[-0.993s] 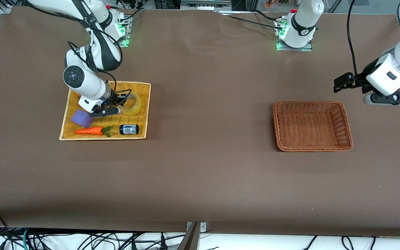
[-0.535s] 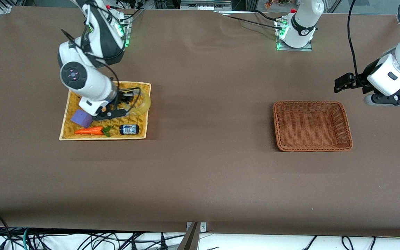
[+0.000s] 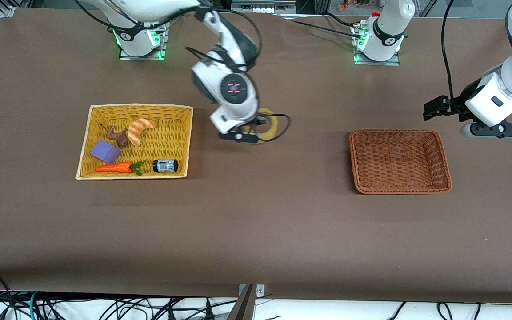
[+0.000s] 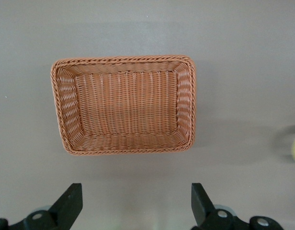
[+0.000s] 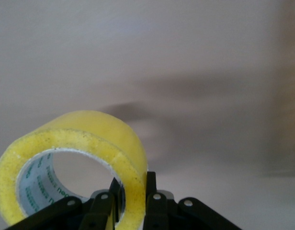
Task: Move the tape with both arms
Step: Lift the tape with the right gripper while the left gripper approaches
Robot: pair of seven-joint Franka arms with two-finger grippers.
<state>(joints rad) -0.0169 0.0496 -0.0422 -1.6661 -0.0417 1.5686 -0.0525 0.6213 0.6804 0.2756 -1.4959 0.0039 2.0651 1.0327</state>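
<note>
One tape roll (image 3: 268,126), on edge, hangs clamped in the right pincer (image 3: 250,133); left pincer (image 4: 135,203) gapes.

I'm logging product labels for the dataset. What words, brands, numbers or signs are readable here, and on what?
Grey inner core of the yellowish translucent tape roll, pinched in the right gripper over bare table: green print, too blurred to read.
Small black jar in the flat yellow wicker tray: pale label, too small to read.
Nothing else carries text.
</note>
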